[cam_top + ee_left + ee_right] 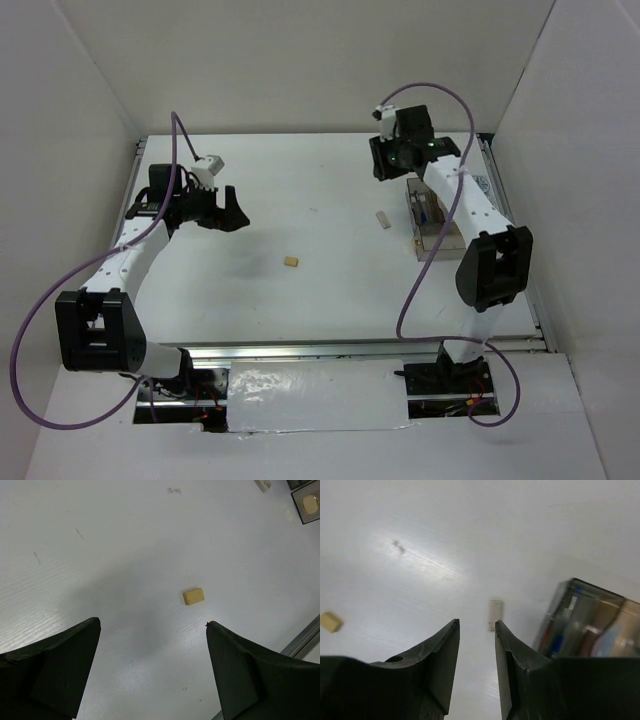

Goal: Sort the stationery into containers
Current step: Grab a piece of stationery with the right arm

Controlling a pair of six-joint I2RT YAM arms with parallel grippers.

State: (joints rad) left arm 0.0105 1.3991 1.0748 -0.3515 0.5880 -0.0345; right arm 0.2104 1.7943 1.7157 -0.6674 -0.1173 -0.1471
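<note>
Judged mostly done: blurred stationery point(565, 630) already inside clear tray point(413, 222) at surface's point(300, 190) 3 o'clock. Left to sort: beige block point(381, 219) at tray's 9 o'clock, tan cube point(291, 262) near middle. Left fingers point(60, 655) spread wide, empty; right fingers point(437, 655) narrowly parted, holding nothing.

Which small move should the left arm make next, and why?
Probably bring the left gripper over the tan cube and lower it. Its fingers are wide open and empty. The cube lies loose on the table, off their centre in the left wrist view, outside the tray.
</note>
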